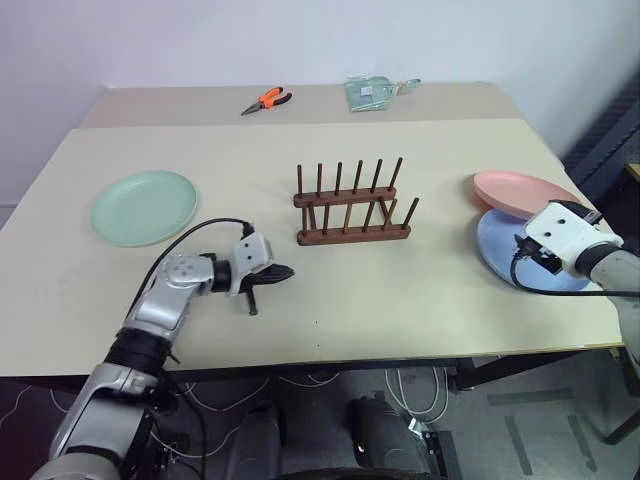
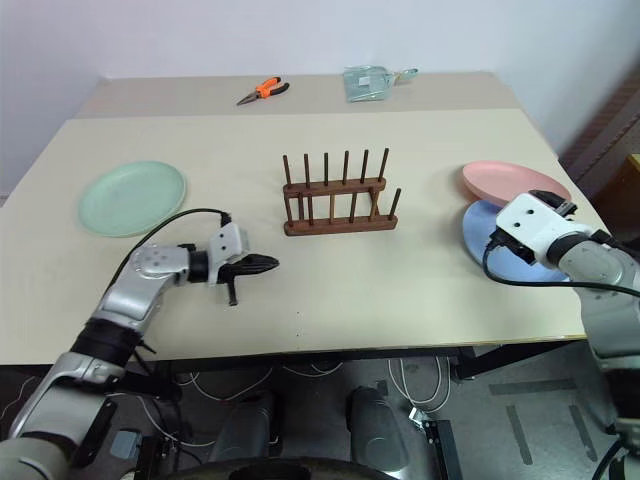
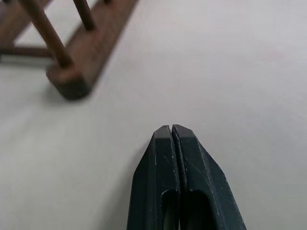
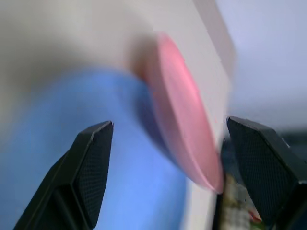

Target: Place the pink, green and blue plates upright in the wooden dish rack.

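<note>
The pale green plate (image 1: 144, 206) lies flat at the table's left. The wooden dish rack (image 1: 350, 205) stands empty in the middle. At the right edge the pink plate (image 1: 525, 190) lies with its rim overlapping the blue plate (image 1: 495, 245). My left gripper (image 1: 283, 272) is shut with nothing in it, low over the table in front of the rack's left end; the rack's end (image 3: 72, 81) shows just beyond its tips. My right gripper (image 4: 169, 123) is open above the blue plate (image 4: 96, 158), with the pink plate's rim (image 4: 182, 129) showing between its fingers, untouched.
On the far table section lie orange-handled pliers (image 1: 267, 100) and a clear plastic packet (image 1: 372, 92). The pink and blue plates lie close to the table's right edge (image 1: 590, 300). A bare stretch of table lies between the rack and those two plates.
</note>
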